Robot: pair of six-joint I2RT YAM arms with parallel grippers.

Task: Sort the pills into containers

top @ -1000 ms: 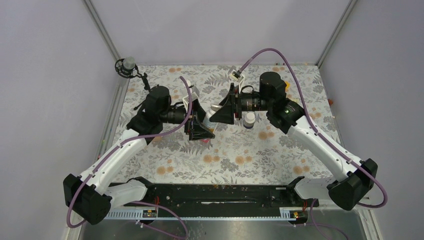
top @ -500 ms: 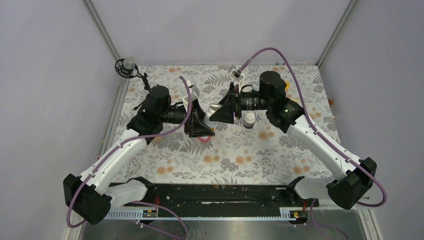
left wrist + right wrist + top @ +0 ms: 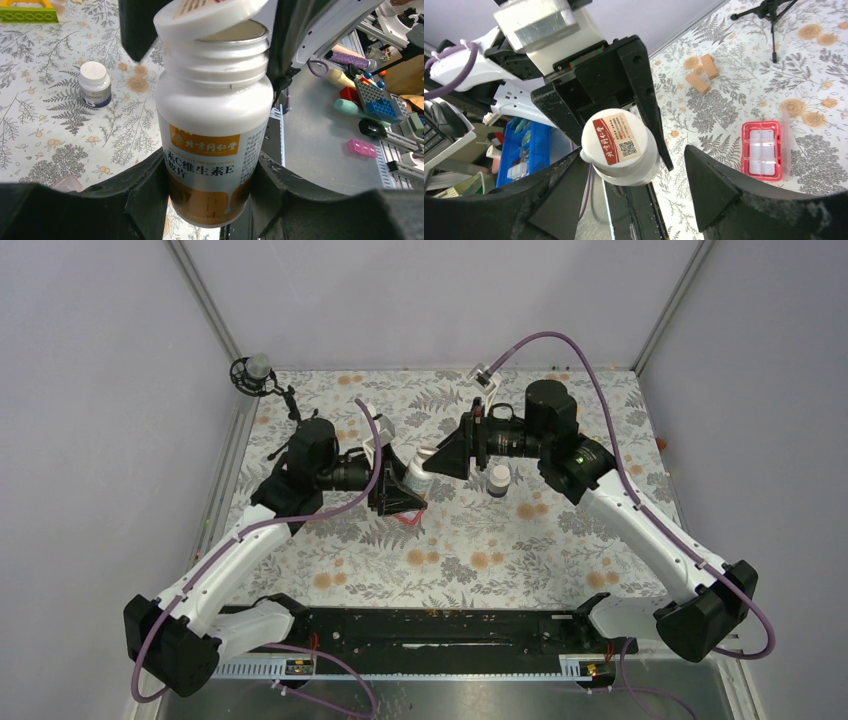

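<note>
My left gripper (image 3: 400, 485) is shut on a white bottle with an orange label (image 3: 212, 125) and holds it above the cloth. The bottle's white cap (image 3: 210, 15) is tilted up off the silver-sealed neck. My right gripper (image 3: 445, 453) is open round that cap (image 3: 620, 145): its left finger touches the cap's tab, and its right finger (image 3: 709, 185) stands apart from it. The red pill tray (image 3: 763, 150) lies on the cloth below, with a little of it showing under the left gripper in the top view (image 3: 410, 517). No pills are in view.
A second small white bottle (image 3: 498, 480) stands on the floral cloth right of the grippers and shows in the left wrist view (image 3: 94, 84). A yellow-green tool (image 3: 27, 12) lies farther off. Wooden blocks (image 3: 701, 75) and a small tripod (image 3: 258, 375) are at the back.
My right gripper has drawn back a little, and the cap is tilted up off the bottle neck. My left gripper has shifted slightly with the bottle.
</note>
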